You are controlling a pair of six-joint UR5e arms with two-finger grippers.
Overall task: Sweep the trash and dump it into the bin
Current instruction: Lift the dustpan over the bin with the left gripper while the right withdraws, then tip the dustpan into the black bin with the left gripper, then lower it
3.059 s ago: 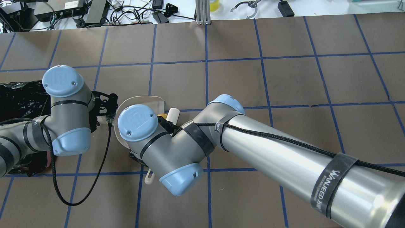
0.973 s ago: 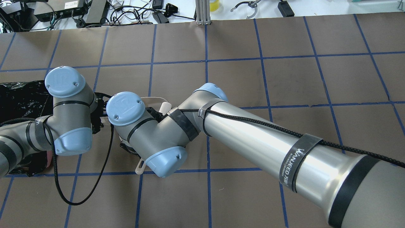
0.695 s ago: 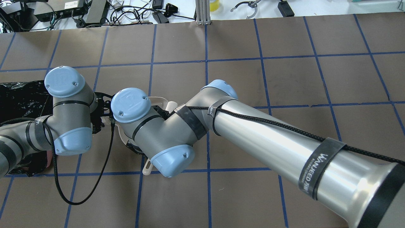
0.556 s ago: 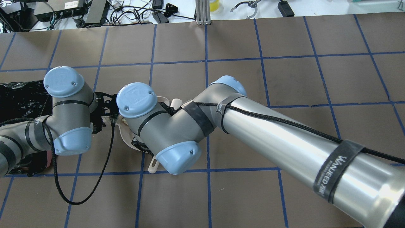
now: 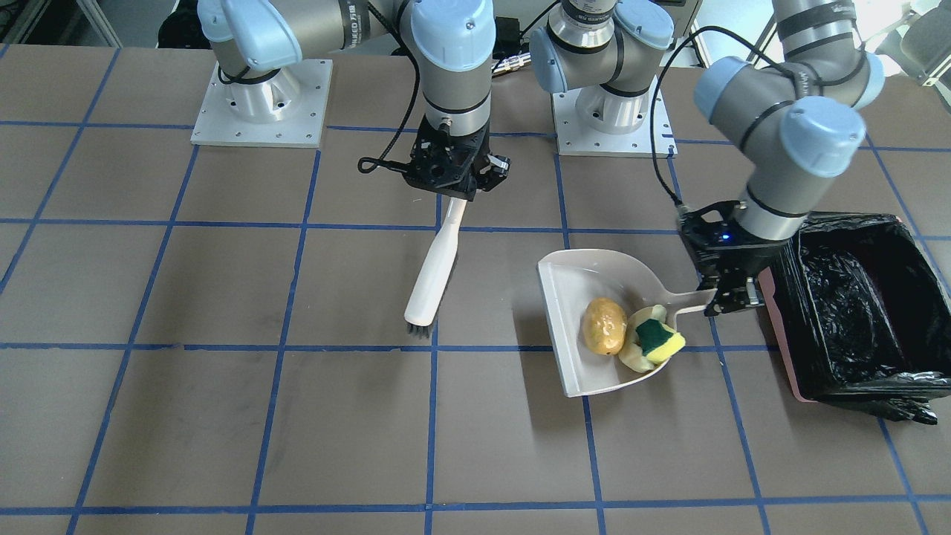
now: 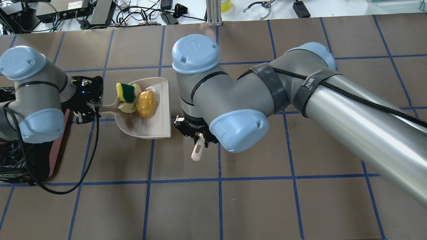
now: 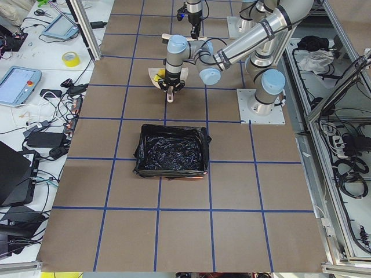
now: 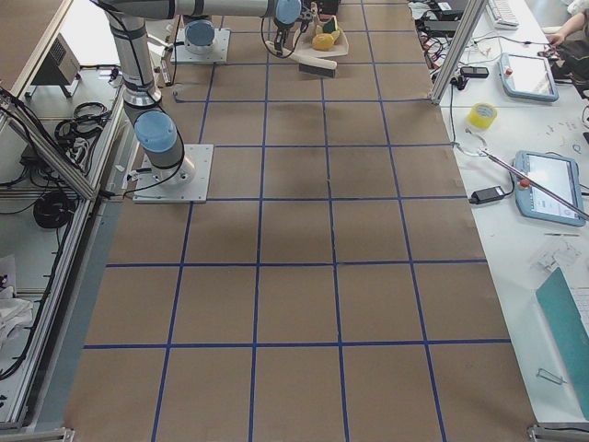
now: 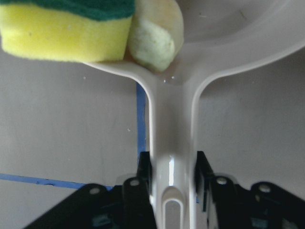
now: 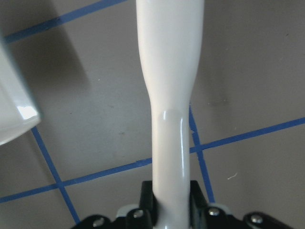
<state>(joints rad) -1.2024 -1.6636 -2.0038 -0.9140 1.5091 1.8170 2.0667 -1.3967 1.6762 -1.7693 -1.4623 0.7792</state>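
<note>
The beige dustpan [image 5: 572, 282] holds the golden-brown potato-like lump [image 5: 603, 325], the yellow sponge piece with green side [image 5: 655, 338] and the cream half-ring [image 5: 631, 358]. My left gripper [image 5: 724, 297] is shut on the dustpan's handle [image 9: 171, 143], right beside the pink bin with the black bag [image 5: 817, 327]. My right gripper [image 5: 449, 189] is shut on the white brush [image 5: 435, 271], bristles clear of the table, left of the pan in the front view. In the overhead view the pan [image 6: 156, 126] lies between the left gripper [image 6: 87, 111] and the right gripper [image 6: 196, 136].
The bin [image 6: 20, 160] sits on the table under my left arm, and it shows open-topped in the left side view [image 7: 172, 152]. Brown table paper with blue tape lines surrounds the pan. Cables and devices lie beyond the far edge.
My right arm has drawn the brush back to the right, off the dustpan, uncovering the three pieces in it. My left arm has shifted left, toward the bin, with the pan.
</note>
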